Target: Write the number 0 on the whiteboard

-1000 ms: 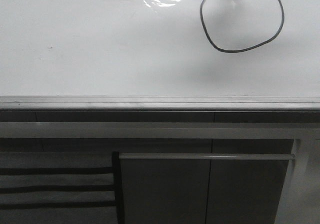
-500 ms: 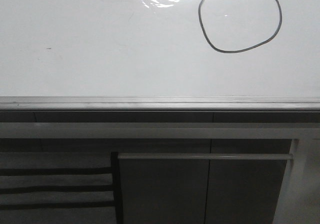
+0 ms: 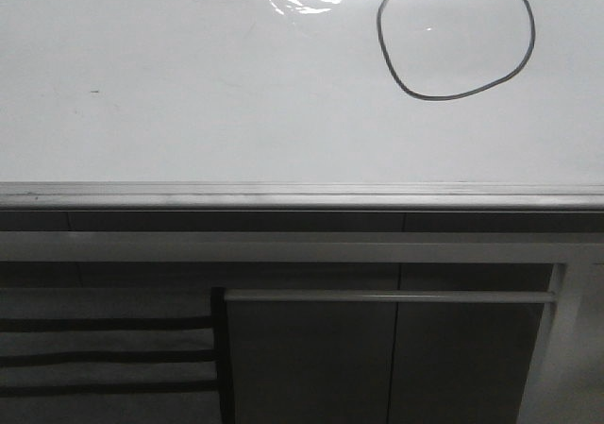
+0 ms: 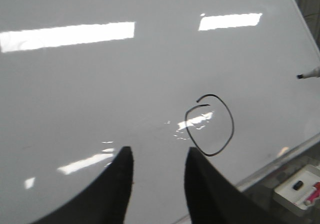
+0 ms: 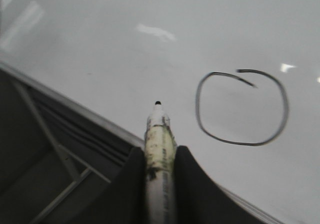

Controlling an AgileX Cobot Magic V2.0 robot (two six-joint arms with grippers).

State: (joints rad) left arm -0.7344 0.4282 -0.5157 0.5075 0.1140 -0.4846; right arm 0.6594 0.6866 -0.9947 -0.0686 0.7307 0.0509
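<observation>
While my right pincer [image 5: 159, 156] clamps the marker [image 5: 159, 144], my left pincer [image 4: 157, 166] gapes empty; number 0 [image 3: 456, 42] sits near the whiteboard's [image 3: 189, 84] far-right corner.

1. The left gripper [image 4: 157, 166] hangs with its two dark fingers parted and nothing between them.
2. The right gripper [image 5: 159, 159] clamps a marker [image 5: 159, 144], tip pointing toward 12 o'clock.

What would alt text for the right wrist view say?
The right gripper holds a white marker pointing its black tip over the whiteboard, off the surface. Beside it is the number 0, a black loop whose ends overlap unevenly.
</observation>
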